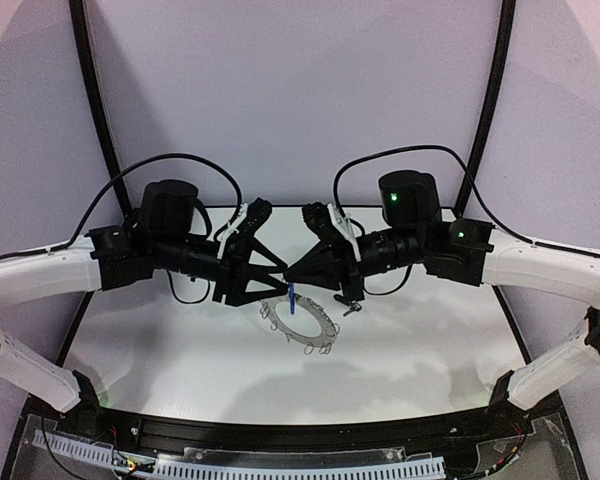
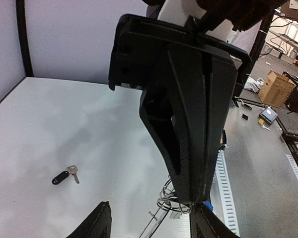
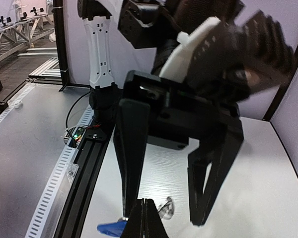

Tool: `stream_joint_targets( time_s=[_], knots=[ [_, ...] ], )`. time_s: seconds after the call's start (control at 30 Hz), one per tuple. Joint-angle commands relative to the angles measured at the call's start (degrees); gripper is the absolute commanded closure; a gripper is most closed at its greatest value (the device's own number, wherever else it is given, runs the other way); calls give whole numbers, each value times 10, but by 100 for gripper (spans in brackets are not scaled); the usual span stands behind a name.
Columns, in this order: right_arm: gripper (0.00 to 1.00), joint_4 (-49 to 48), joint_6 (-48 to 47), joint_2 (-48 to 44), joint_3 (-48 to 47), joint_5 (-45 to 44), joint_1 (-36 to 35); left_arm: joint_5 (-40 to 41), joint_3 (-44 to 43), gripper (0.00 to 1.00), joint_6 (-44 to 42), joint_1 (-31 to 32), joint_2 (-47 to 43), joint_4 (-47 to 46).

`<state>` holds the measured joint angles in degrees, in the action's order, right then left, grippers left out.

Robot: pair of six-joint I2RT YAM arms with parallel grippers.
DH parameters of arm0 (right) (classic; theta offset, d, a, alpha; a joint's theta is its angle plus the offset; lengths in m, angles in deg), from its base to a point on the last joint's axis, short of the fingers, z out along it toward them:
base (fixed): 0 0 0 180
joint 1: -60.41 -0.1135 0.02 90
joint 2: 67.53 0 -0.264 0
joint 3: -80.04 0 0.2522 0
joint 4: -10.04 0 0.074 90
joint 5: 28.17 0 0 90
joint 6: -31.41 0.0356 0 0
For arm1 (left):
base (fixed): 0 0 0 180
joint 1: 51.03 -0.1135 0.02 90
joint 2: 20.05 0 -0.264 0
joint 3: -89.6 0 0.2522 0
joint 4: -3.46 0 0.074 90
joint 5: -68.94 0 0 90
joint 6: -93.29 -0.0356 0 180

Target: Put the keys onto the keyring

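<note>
Two black plastic pincers meet tip to tip above the glossy white desk (image 1: 160, 350), both arms stretched in level from either side. The left pincer (image 3: 163, 217) is released, its long tapered fingers (image 3: 131, 158) spread wide around nothing. The right pincer (image 2: 187, 196) is clenched on the blue key (image 1: 292, 298), which hangs at the 12 o'clock rim of the keyring (image 1: 326, 329), a flat grey disc fringed with thin wire loops. The black key (image 1: 352, 307) lies on the desk at its 2 o'clock.
</note>
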<state>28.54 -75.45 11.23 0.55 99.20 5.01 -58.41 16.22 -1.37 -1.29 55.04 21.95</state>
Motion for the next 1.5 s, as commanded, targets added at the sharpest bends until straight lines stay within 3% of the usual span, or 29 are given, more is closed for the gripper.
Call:
stream_joint_targets(
  time_s=[0.0, 0.13, 0.3, 1.23, 1.47],
  knots=[
    [100, 3, -12, -23, -10, 24, 4, -62, -44, 46, -55, -1, 36, 84],
    [100, 6, -16, -27, -10, 19, 4, -96, -70, 49, -75, -1, 63, 122],
    [100, 7, -19, -24, -11, 21, 4, -99, -73, 54, -65, -1, 69, 106],
    [100, 37, -45, -17, -17, 47, 4, -106, -87, 61, -66, -1, 53, 108],
    [100, 42, -48, -5, -30, 57, 4, -131, -114, 69, -71, -1, 84, 131]
  ],
)
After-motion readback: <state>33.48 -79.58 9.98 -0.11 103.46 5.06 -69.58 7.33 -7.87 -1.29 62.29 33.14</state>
